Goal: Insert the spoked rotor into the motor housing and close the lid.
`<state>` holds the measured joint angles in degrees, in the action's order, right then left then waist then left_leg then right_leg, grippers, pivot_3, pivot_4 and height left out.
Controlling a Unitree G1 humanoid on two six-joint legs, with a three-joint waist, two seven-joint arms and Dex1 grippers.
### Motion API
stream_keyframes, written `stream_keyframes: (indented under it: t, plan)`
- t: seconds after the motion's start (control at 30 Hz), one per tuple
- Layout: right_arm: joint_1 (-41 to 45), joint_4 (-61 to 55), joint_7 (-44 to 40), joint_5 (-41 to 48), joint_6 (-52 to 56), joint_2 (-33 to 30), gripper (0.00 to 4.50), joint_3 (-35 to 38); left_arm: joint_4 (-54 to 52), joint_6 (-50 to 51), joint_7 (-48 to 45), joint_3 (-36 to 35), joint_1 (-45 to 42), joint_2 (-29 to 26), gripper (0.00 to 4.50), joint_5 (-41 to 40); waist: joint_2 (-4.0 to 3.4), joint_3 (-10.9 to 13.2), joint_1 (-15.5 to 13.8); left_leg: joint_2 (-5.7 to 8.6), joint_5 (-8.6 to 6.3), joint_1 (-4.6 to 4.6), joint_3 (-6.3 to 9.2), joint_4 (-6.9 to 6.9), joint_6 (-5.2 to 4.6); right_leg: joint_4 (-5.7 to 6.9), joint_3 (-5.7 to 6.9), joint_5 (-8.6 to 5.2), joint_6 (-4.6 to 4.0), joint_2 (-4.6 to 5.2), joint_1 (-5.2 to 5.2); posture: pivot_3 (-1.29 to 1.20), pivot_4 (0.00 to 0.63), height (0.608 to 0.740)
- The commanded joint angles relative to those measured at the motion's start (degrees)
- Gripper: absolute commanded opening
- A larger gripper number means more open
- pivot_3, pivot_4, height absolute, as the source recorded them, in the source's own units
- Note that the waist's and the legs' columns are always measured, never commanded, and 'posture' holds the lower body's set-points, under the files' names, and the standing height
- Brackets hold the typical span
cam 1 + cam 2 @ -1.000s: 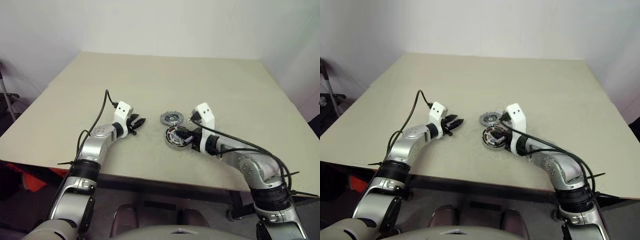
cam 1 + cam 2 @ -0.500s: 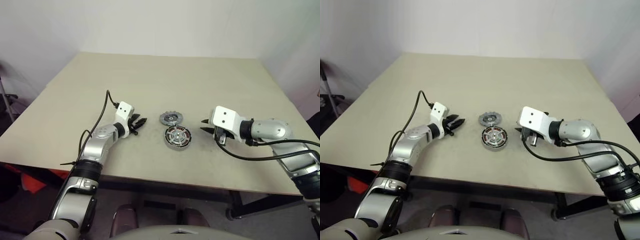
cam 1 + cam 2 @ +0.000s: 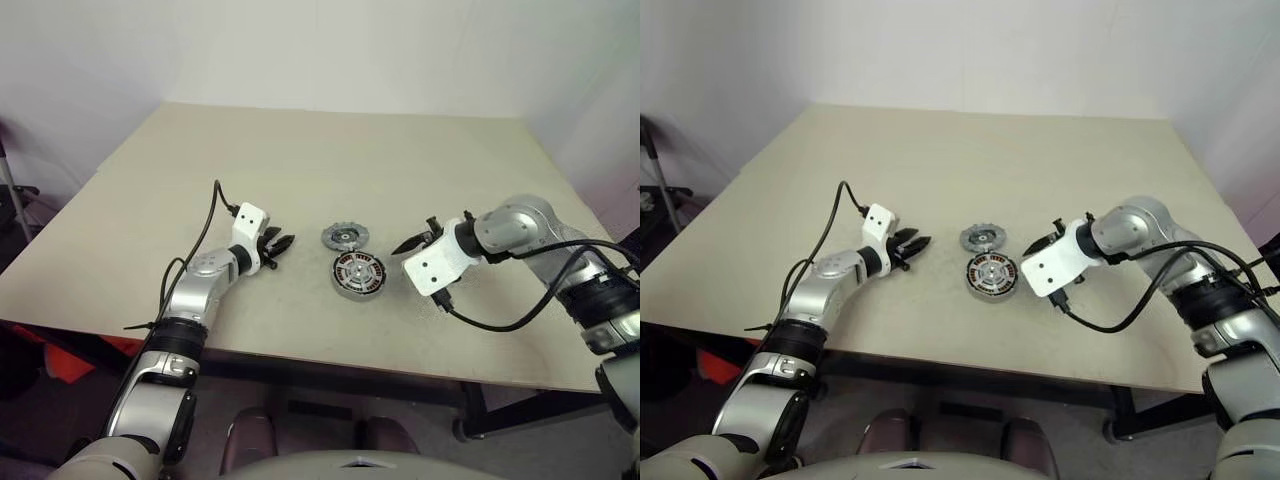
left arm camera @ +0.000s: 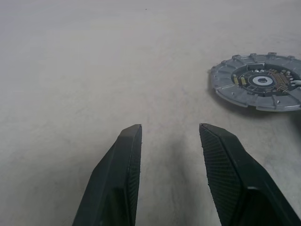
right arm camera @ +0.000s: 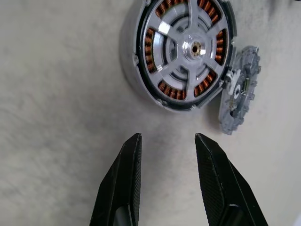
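**Item 1 – motor housing** (image 3: 358, 274): nearest task piece, on the worktop (image 3: 330, 160) between both arms, nearer the front edge. Spoked rotor (image 5: 188, 47) is seated inside; black rim, silver spokes and hub sit over the copper windings (clearest in right wrist view). Insert step looks done.

**Item 2 – right gripper** (image 3: 412, 241): just beside the housing on the robot's right, not touching. Fingers (image 5: 124, 188) apart, nothing between them.

**Item 3 – left gripper** (image 3: 280, 243): robot's left of the parts, near but clear of them. Fingers (image 4: 117, 188) apart, empty, aimed toward the lid.

**Item 4 – lid** (image 3: 344, 237): farther back, just behind the housing, lying flat and open, toothed edge up against the housing rim (joined there, per right wrist view).

**Step in hand:** judged as insert done, lid close not yet begun; right arm is free of the parts.

**Next move calls for:** catching the lid's far edge and swinging it over the rotor abt its joint. Probably needs the housing steadied w/ the other gripper so it does not skid.

**Vs. 1 s ago:** right gripper was right over the housing, hiding part of it; it has since pulled off to the robot's right and rolled over, white wrist block now facing down-front. Left arm, housing and lid unchanged.
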<state>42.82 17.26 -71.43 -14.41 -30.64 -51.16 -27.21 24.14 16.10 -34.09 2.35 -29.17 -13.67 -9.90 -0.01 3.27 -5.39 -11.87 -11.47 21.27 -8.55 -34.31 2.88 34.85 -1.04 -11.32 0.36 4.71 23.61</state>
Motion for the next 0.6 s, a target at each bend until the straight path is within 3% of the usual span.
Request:
stream_keyframes:
  t: [0.03,0.6]
  plan:
    - [3.64,3.7,-1.07,-1.37,-4.7,1.33,1.98,-0.47,-2.17,-0.78,0.33,-0.92,-0.28,-0.58,2.07,-0.11,0.0,0.0,0.06,0.0,0.0,0.0,0.0,0.0,0.0,0.01,0.0,0.0,0.0,0.0,0.0,0.0,0.0,0.74]
    - [-0.96,0.41,-1.41,-2.53,-3.27,7.1,1.98,-1.09,-3.76,1.82,-1.27,-1.07,-0.1,-0.88,2.07,-1.47,0.02,0.01,0.05,0.0,0.02,-0.02,0.0,0.0,-0.08,0.02,0.02,0.0,-0.02,0.0,-0.02,0.0,0.0,0.74]
